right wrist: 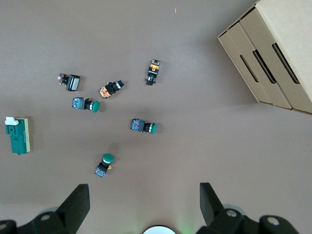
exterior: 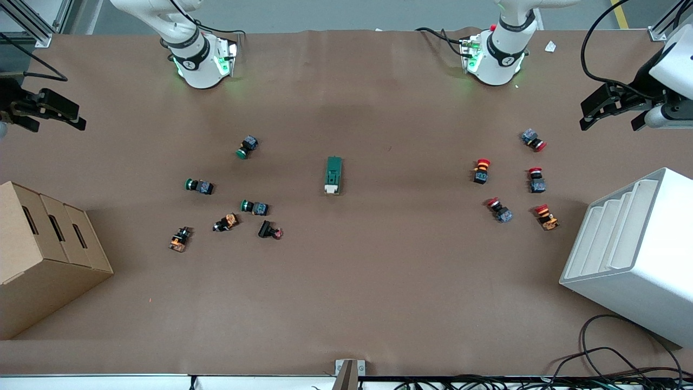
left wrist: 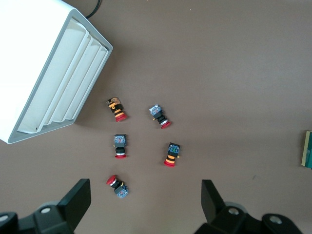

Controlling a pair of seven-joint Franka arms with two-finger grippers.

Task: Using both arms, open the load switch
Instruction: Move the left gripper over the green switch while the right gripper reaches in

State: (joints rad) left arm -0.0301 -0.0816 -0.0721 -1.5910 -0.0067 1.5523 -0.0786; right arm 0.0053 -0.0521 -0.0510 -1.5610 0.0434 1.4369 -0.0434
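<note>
I see black cables and a small metal bracket along the table edge nearest the front camera. A cardboard box [exterior: 43,254] sits at the right arm's end and a white rack [exterior: 633,254] at the left arm's end.

Farther up, six small buttons, three of them green-capped [exterior: 254,207], lie scattered toward the right arm's end, and five red-capped buttons [exterior: 481,170] cluster toward the left arm's end. The switch [exterior: 333,175] lies between the two groups at mid-table, well apart from both, its white toggle end pointing toward the front camera. Nothing touches it.

The left gripper [exterior: 614,105] hangs over the table's edge at the left arm's end, above the rack; its wrist view shows its fingers [left wrist: 78,197] spread wide with nothing between. The right gripper [exterior: 43,108] hangs over the right arm's end, above the box, with its fingers [right wrist: 78,202] likewise spread and empty.
</note>
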